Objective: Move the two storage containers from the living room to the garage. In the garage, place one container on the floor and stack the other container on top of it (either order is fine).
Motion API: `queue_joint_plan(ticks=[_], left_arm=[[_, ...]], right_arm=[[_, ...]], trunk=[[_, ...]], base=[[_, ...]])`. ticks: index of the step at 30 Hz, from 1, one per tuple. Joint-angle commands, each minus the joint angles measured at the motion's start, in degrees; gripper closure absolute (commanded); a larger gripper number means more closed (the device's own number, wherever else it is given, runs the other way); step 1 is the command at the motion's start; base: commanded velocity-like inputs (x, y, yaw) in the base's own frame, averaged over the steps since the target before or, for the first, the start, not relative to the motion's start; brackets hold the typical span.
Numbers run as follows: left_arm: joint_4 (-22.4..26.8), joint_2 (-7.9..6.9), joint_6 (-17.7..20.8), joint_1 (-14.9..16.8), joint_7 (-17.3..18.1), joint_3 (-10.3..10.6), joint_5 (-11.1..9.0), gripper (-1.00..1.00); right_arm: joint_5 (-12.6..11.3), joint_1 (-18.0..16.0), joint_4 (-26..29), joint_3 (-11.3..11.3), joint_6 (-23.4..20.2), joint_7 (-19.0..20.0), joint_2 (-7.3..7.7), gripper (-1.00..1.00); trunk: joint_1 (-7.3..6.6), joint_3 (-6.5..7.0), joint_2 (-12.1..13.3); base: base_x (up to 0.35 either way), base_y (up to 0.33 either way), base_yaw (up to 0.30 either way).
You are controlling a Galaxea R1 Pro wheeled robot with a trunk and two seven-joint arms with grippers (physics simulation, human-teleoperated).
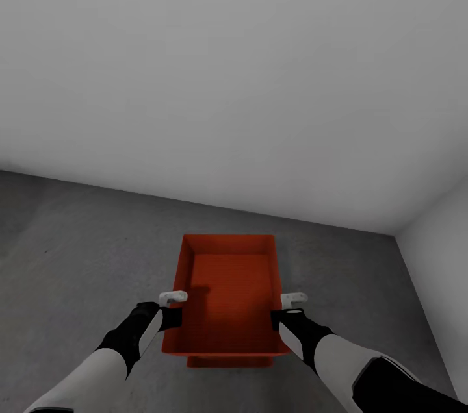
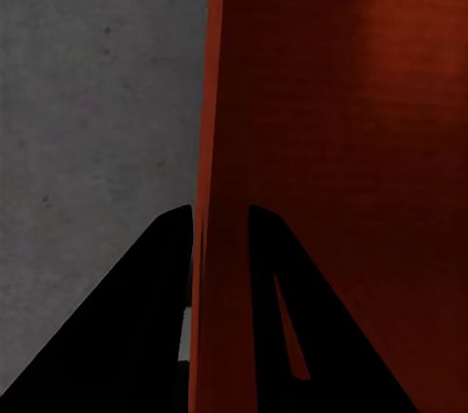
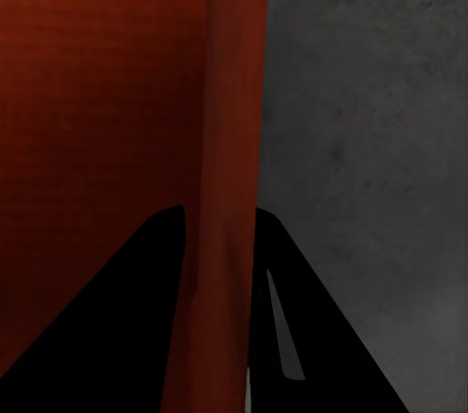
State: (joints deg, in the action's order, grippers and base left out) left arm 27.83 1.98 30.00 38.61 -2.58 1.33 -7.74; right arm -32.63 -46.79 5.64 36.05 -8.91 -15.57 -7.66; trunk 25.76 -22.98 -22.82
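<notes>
An orange-red storage container (image 1: 227, 283) hangs open side up over the dark grey concrete floor (image 1: 78, 257) of the garage, held between both arms. My left gripper (image 1: 174, 301) is shut on its left wall, and in the left wrist view the fingers (image 2: 180, 238) straddle that wall (image 2: 341, 92). On the opposite wall my right gripper (image 1: 291, 301) is shut, that wall (image 3: 234, 92) pinched between its fingers (image 3: 278, 257). A strip of the same orange-red (image 1: 227, 361) shows under the near edge; I cannot tell whether it is the other container.
A plain grey-white wall (image 1: 234, 75) stands just beyond the container. It meets a second wall (image 1: 442, 244) in a corner at the right. Bare concrete (image 2: 97, 92) stretches away to the left, and some (image 3: 370, 92) lies to the right.
</notes>
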Motion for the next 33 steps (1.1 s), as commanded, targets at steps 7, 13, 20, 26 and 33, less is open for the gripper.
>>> queue_joint_plan(ticks=[7,13,20,26,33], left_arm=[[0.20,-0.04,-1.96,0.00,-1.29,0.43,2.03,1.00],[0.21,-0.04,-1.96,0.03,-1.29,0.43,2.03,1.00],[0.16,-0.04,-1.96,0.01,-1.29,0.43,2.03,1.00],[0.16,-0.04,-1.96,0.03,-1.29,0.43,2.03,1.00],[0.20,-0.04,-1.96,0.02,-1.29,0.43,2.03,1.00]], right_arm=[[-0.75,0.02,-0.19,0.81,-0.40,-0.69,0.11,1.00],[-0.75,0.01,-0.19,0.79,-0.40,-0.76,0.10,1.00],[-0.75,0.01,-0.19,0.78,-0.39,-0.78,0.10,1.00],[-0.75,0.03,-0.20,0.78,-0.39,-0.78,0.17,1.00],[-0.72,0.00,-0.19,0.78,-0.39,-0.78,0.13,1.00]], trunk=[[0.03,-0.09,-0.10],[0.03,-0.18,-0.10],[0.03,-0.73,-0.10],[0.03,-1.27,-0.10],[0.03,-1.91,-0.10]], base=[[0.000,0.000,0.000],[0.000,0.000,0.000],[0.000,0.000,0.000],[0.000,0.000,0.000],[0.000,0.000,0.000]])
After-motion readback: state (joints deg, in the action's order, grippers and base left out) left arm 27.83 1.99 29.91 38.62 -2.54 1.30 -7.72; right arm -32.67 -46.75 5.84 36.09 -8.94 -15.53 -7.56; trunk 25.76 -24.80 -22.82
